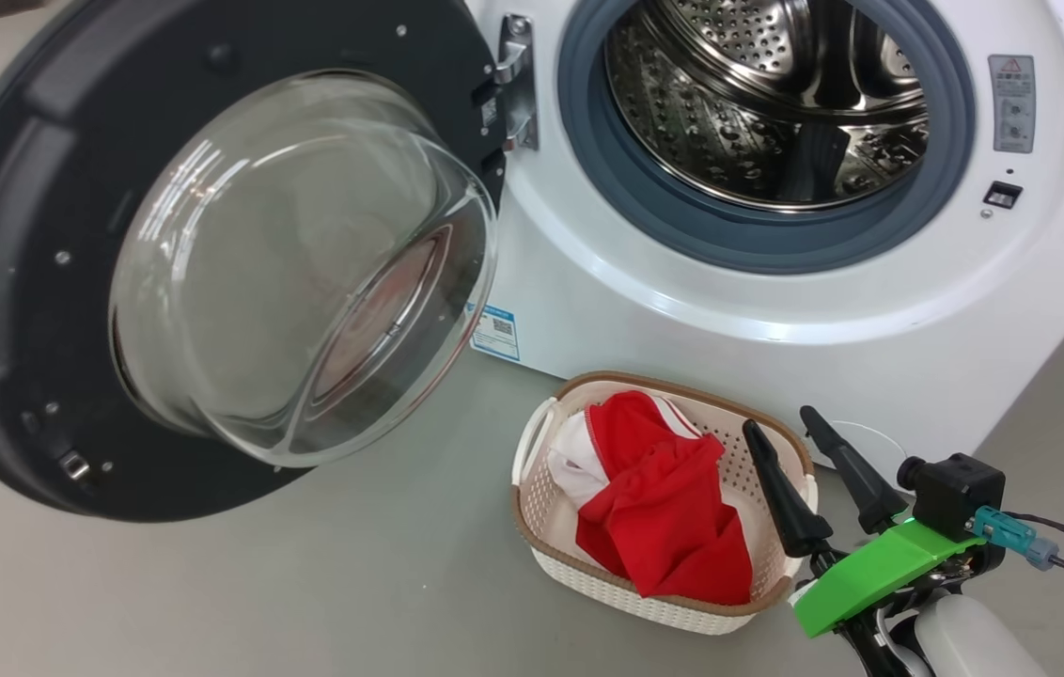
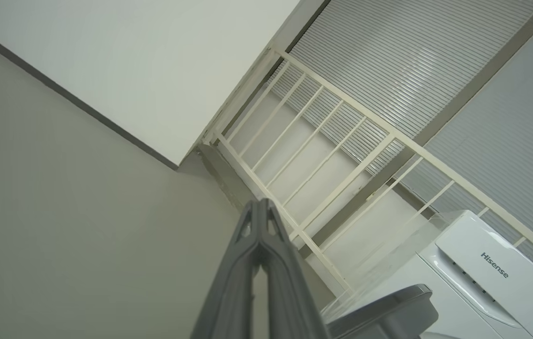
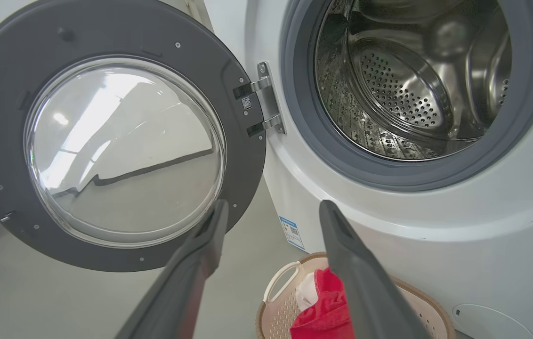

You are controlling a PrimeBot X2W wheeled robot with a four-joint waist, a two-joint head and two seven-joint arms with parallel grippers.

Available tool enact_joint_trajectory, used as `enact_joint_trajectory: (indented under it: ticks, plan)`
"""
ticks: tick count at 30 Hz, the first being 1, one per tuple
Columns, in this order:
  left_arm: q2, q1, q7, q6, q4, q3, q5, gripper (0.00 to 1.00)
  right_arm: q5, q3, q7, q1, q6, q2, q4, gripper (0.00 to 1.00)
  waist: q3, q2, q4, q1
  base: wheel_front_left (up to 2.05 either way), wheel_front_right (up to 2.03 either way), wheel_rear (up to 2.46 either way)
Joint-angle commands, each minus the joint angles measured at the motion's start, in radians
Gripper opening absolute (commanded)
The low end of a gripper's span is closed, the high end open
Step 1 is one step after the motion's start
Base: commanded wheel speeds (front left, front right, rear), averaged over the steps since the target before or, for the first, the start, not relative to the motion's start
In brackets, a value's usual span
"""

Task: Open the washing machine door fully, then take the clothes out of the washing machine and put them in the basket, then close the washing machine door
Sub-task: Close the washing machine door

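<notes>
The washing machine door (image 1: 212, 254) stands swung wide open at the left, its glass bowl bulging toward me; it appears again as the door (image 3: 116, 141) in the right wrist view. The washing machine (image 1: 776, 301) shows a bare steel drum (image 1: 767, 103). Red clothes (image 1: 664, 508) with white trim lie in the basket (image 1: 541, 527) on the floor before the machine. My right gripper (image 1: 781, 423) hangs open and empty just right of the basket, over its right rim. My left gripper (image 2: 261, 203) is shut on nothing and points up toward a wall and railing.
Grey floor (image 1: 353, 583) spreads between the open door and the basket. A white railing (image 2: 342, 155) and slatted wall rise behind the machine's top (image 2: 492, 268). A blue label sticker (image 1: 495, 331) sits low on the machine's front.
</notes>
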Motion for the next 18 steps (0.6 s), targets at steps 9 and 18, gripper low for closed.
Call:
enact_joint_trajectory:
  ticks: [9, 18]
  plan:
    - [0.121, -0.139, 0.066, -0.014, 0.244, 0.055, -0.054, 0.0, -0.006, 0.02, -0.012, -0.026, 0.006, -0.008, -0.025, 1.0, 0.02, -0.0001, -0.058, 0.0, 0.0, 0.0, 0.0]
    - [0.112, -0.198, 0.15, -0.026, 0.387, 0.069, -0.123, 0.0, -0.008, 0.014, -0.012, -0.031, 0.006, -0.01, -0.027, 1.0, 0.036, -0.0001, -0.09, 0.0, 0.0, 0.0, 0.0]
